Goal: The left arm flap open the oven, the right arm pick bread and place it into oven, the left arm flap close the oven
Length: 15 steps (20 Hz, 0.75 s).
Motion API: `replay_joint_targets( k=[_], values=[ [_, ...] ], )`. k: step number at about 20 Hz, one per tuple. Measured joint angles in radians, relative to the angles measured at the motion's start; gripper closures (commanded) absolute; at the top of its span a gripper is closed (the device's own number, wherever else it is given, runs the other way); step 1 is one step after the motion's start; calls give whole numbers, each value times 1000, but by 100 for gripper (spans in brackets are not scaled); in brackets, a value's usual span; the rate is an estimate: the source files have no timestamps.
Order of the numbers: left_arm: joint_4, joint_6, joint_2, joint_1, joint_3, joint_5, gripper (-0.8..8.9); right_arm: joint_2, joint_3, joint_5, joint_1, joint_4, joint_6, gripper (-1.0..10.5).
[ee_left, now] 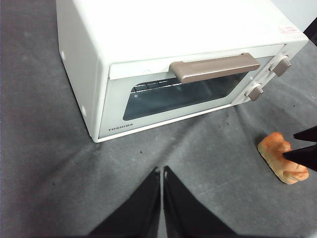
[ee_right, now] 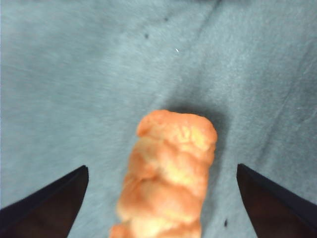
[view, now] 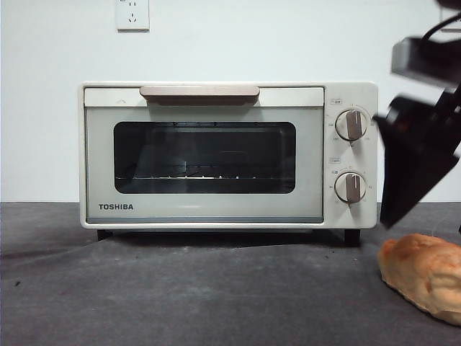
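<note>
Lumpy golden-orange bread loaf: cut off by the front view's right edge; blurred and cropped at its near end in the right wrist view. Small markings around the cream-white toaster oven's knobs: illegible.

Glossy cream oven with dark glass window, matt grey cloth table cover, rough crusty bread
</note>
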State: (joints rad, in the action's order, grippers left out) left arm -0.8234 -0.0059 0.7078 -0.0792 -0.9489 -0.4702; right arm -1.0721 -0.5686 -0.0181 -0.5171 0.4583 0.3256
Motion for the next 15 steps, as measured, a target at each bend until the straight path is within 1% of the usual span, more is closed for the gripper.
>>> replay_joint_targets(
  k=[2,3,4,6,9,15],
  values=[
    [0,0,0,0,0,0,796,-60,0,41,-16,-24,13,471],
    [0,0,0,0,0,0,796,-84,0,47,-20,-40,15,490],
    [0,0,0,0,0,0,796,-109,0,48,-23,-60,19,541],
    [0,0,0,0,0,0,796,-141,0,48,-26,-88,23,608],
    [0,0,0,0,0,0,796,-160,0,49,-26,-90,23,723],
    [0,0,0,0,0,0,796,-159,0,48,-26,-87,25,779]
  ],
)
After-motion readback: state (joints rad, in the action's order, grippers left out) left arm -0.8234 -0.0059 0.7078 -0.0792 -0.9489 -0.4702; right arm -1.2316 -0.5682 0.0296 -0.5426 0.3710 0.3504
